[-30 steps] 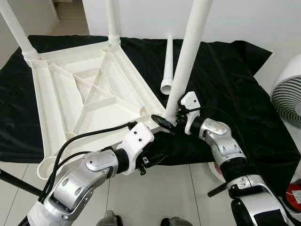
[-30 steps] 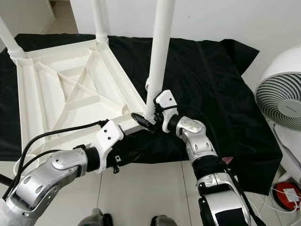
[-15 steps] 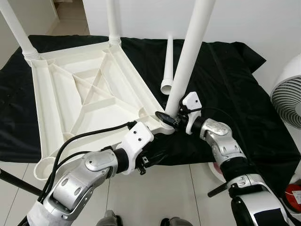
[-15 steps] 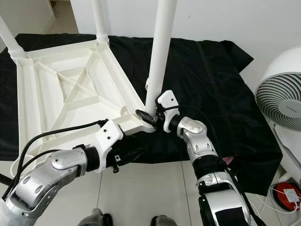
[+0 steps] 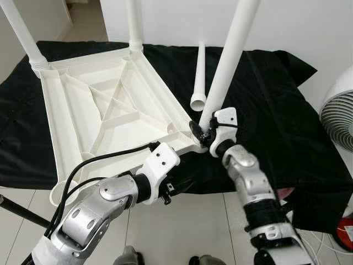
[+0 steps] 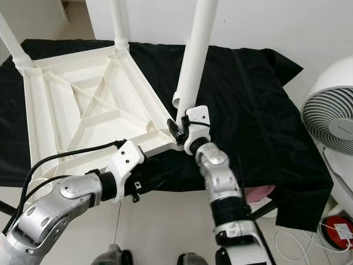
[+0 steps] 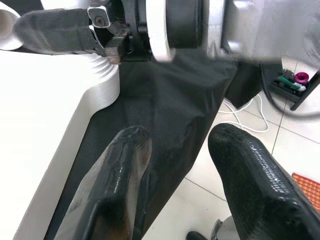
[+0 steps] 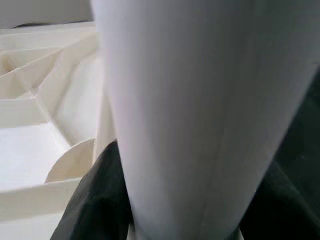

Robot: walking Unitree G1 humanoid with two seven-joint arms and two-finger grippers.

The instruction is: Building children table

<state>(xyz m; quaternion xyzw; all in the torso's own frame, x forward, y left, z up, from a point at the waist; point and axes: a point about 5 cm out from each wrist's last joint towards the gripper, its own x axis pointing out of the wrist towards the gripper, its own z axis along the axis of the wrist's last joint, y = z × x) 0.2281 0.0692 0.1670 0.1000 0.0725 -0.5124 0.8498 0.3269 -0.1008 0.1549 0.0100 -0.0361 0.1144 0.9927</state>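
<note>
At the tabletop's [image 5: 105, 105] near corner, my right gripper [image 5: 203, 132] clenches the light, stiff, slippery leg [image 5: 226, 61] low by its socket, while my left gripper [image 7: 175, 175] has its fingers released.

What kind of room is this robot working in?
Probably a room in a home: pale tiled floor, plain white wall, a white electric fan, and a black cloth spread under an upturned white plastic table.
</note>
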